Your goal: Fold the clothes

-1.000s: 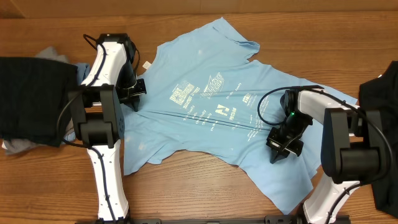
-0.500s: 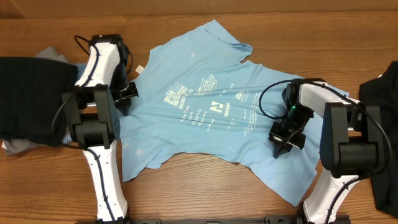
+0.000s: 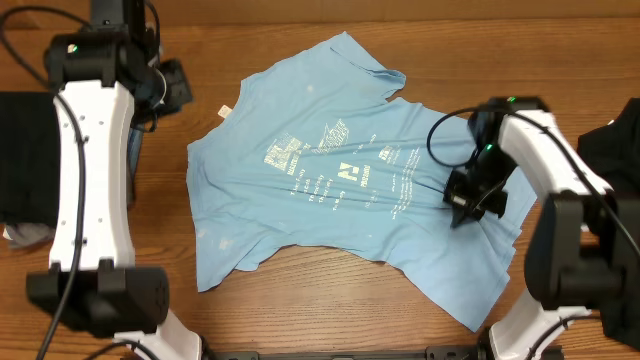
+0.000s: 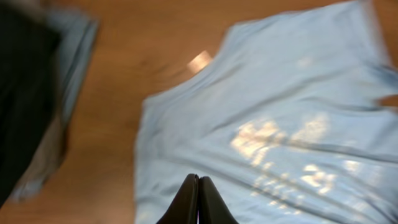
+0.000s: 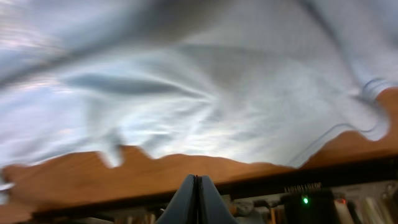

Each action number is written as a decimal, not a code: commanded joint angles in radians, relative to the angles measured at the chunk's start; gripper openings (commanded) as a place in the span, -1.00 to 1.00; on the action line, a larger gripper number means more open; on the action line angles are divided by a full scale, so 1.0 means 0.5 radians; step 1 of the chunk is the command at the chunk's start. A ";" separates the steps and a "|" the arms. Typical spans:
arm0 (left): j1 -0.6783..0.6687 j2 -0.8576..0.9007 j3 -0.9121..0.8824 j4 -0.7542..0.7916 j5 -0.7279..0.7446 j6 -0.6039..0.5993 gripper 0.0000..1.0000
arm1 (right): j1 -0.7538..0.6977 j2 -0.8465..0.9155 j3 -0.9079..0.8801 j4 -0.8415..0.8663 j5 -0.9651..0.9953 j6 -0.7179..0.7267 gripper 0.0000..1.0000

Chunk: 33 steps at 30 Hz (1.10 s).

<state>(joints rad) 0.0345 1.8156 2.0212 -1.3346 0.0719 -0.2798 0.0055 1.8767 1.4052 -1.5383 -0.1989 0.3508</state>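
At the far left edge of the wooden table (image 3: 300,300) lies a black shirt (image 3: 25,150), with a bit of grey cloth (image 3: 25,236) showing under its lower edge. Just right of it stands the white left arm (image 3: 90,150), raised over bare wood near the table's upper left. The left gripper (image 4: 198,182) has its fingers pressed together with nothing between them, and it is clear of the cloth. In the middle the light blue T-shirt (image 3: 260,215) lies spread out flat on the table, set at a slant, with its pale print (image 3: 340,170) facing up. A small white tag (image 3: 225,111) sticks out at its upper left edge. The right gripper (image 5: 196,182) is over the shirt's right part, where creases fan out across the cloth. Its fingers are also pressed together, and its wrist view shows no cloth pinched between them. At the far right edge lies more black clothing (image 3: 615,150), apart from the blue shirt.
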 commanded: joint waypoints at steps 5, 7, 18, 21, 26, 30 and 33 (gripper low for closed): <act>-0.266 0.114 0.006 0.274 0.455 0.321 -0.92 | -0.169 -0.111 0.276 0.150 0.095 -0.022 -0.92; -0.358 0.196 0.006 0.333 0.494 0.385 -0.92 | -0.204 -0.110 0.276 0.222 0.217 -0.022 -0.92; -0.719 0.661 0.006 0.702 0.479 0.443 -0.91 | -0.330 -0.110 0.276 0.441 0.552 -0.022 1.00; -0.757 0.752 0.006 0.835 0.478 0.442 -0.91 | -0.330 -0.110 0.276 0.473 0.552 -0.022 1.00; -0.764 0.819 0.006 1.118 0.452 0.374 -0.92 | -0.330 -0.110 0.276 0.539 0.552 -0.022 1.00; -0.763 0.874 0.006 1.379 0.391 0.365 -0.92 | -0.330 -0.110 0.276 0.588 0.552 -0.022 1.00; -0.764 0.961 0.006 1.540 0.265 0.365 -0.92 | -0.330 -0.110 0.276 0.620 0.552 -0.022 1.00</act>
<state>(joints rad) -0.3466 2.2375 2.0201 -0.6277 0.2771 -0.0898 -0.1574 1.8301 1.5261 -1.2411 0.0605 0.3393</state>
